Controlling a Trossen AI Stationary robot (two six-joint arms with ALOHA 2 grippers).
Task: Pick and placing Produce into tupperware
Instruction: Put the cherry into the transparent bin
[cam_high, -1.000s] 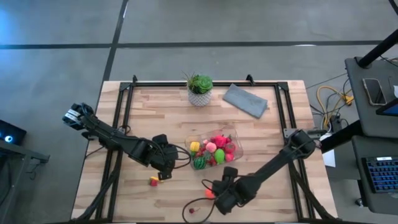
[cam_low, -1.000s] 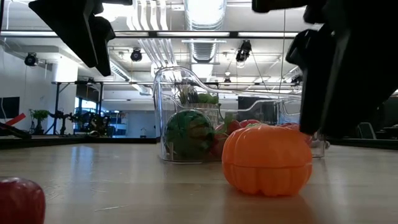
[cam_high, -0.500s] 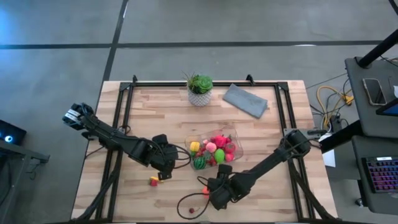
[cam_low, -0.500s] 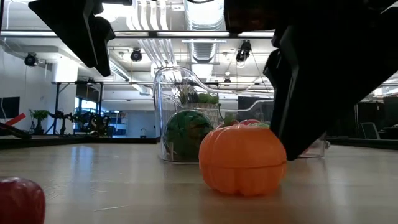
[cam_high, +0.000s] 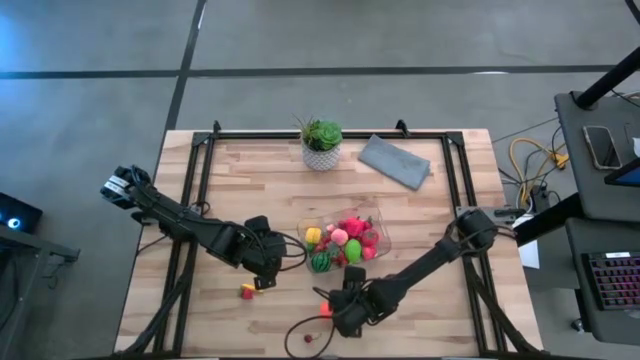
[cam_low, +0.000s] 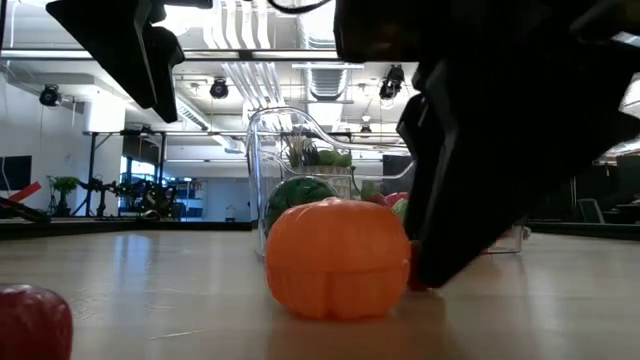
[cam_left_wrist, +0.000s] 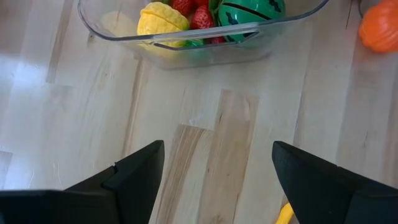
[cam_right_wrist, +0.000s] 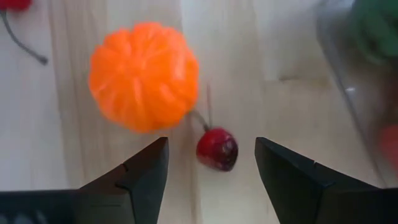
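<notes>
We take the tupperware (cam_high: 343, 243) as our landmark: it sits near the middle of the wooden table (cam_high: 250, 190), clear-walled, with produce inside. From above we count in it one yellow piece (cam_high: 313, 236), one striped green melon (cam_high: 321, 261), one light green piece (cam_high: 352, 249) and a cluster of red and pink pieces we cannot count one by one.

Outside the tupperware we count four loose pieces, all on its near side: one orange pumpkin (cam_right_wrist: 143, 76) just off its near wall, one cherry (cam_right_wrist: 217, 149) beside that pumpkin and apart from it, one small red and yellow piece (cam_high: 246, 291) further toward the left arm's side, and one red piece (cam_high: 308, 339) close to the table's near edge.

The right gripper (cam_right_wrist: 211, 168) hovers low by the pumpkin and cherry, its fingers apart and gripping nothing; the cherry lies in the gap between them in the wrist view. The left gripper (cam_left_wrist: 217, 171) hangs on the tupperware's left side, fingers spread wide and empty, with bare wood between it and the container wall.

Beyond the tupperware's far side stand one potted plant (cam_high: 321, 143) and one grey cloth (cam_high: 394, 160), well apart from it, with open board between. The board to the tupperware's right is also open.
</notes>
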